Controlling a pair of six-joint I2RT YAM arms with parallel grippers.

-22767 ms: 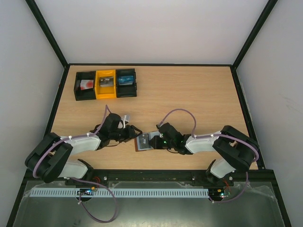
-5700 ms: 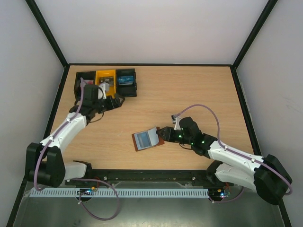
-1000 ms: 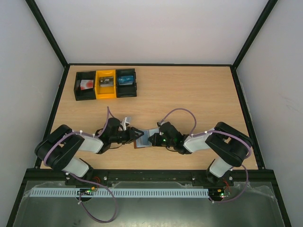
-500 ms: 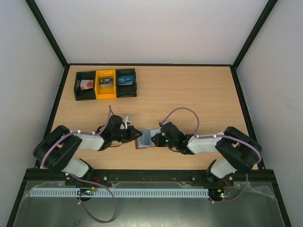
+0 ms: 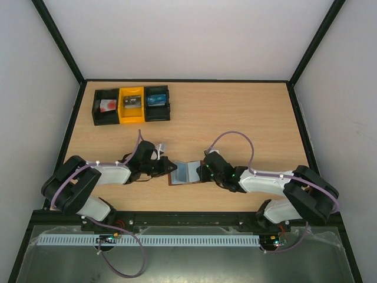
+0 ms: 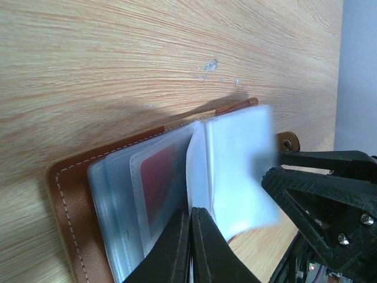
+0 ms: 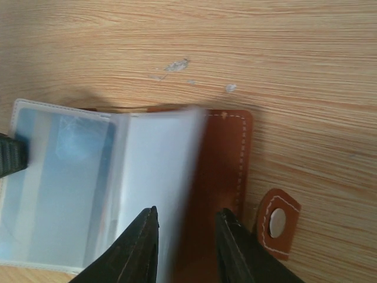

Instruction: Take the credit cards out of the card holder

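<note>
The card holder lies open on the table between both arms, a brown leather cover with clear plastic sleeves fanned up. A reddish card shows through one sleeve, and a bluish credit card through another. My left gripper is shut, and the edge of an upright sleeve runs down between its tips. My right gripper hangs open over the brown cover, beside a blurred white sleeve and the snap tab. It holds nothing.
Three small bins stand at the back left: a black one with something red and white, a yellow one, and a black one with something blue. Black frame rails border the table.
My left gripper has shut at the sleeves. My right gripper has opened and let a sleeve go, which now swings blurred. The right arm has drawn back toward its own side.
</note>
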